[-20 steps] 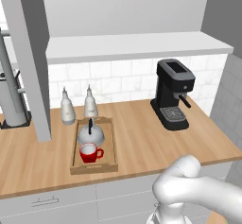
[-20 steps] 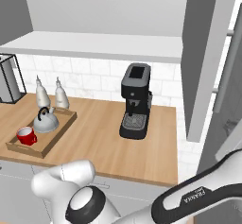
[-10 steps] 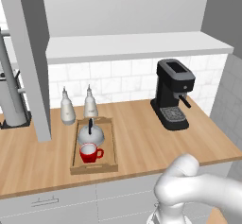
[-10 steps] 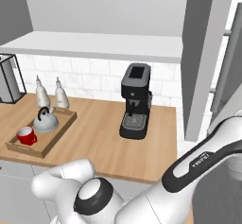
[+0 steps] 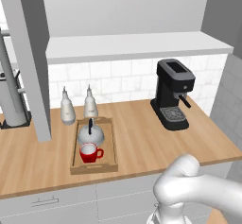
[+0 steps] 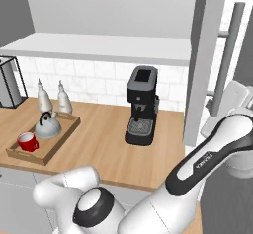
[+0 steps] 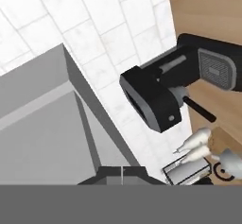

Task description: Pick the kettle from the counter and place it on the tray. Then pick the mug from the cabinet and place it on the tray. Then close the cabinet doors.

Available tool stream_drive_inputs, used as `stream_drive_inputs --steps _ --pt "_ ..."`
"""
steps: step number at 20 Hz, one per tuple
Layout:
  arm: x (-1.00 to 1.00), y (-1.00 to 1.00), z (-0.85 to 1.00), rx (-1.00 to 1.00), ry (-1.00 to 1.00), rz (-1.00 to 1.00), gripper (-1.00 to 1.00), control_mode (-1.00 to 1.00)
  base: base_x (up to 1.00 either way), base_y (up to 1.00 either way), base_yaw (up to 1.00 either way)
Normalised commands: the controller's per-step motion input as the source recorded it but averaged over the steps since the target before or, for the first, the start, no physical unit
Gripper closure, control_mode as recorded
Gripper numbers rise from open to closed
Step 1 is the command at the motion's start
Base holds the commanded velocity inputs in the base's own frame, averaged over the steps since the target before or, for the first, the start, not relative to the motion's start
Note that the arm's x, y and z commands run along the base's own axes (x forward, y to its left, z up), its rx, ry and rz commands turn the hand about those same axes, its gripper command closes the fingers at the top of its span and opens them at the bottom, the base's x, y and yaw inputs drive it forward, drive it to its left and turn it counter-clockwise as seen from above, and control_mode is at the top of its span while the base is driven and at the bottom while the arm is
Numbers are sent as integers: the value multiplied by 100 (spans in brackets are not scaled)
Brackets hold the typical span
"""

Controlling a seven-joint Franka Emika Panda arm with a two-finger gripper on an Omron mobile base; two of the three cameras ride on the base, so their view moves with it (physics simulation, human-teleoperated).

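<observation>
The silver-grey kettle and the red mug both stand in the light-wood tray on the wooden counter. Both grey cabinet doors stand open, the left door and the right door with its silver bar handle. My arm reaches up to the right, and the white hand is close beside the lower part of that handle. In the hand view the dark fingertips meet at the middle, holding nothing.
A black coffee machine stands right of the tray. Two white bottles stand behind the tray by the tiled wall. The pale cabinet shelf runs above the counter.
My arm has swung up and to the right, reaching the right cabinet door. That door has shifted slightly to the left. The kettle, mug and tray have not moved.
</observation>
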Motion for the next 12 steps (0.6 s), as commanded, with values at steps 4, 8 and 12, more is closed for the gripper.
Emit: stream_drive_inputs --steps 4,8,12 --pt "0 100 1 -6 -1 4 100 -100 0 0 0" --pt "0 100 17 -5 -11 1 100 -100 0 0 0" --pt "0 100 27 -1 -22 0 100 -100 0 0 0"
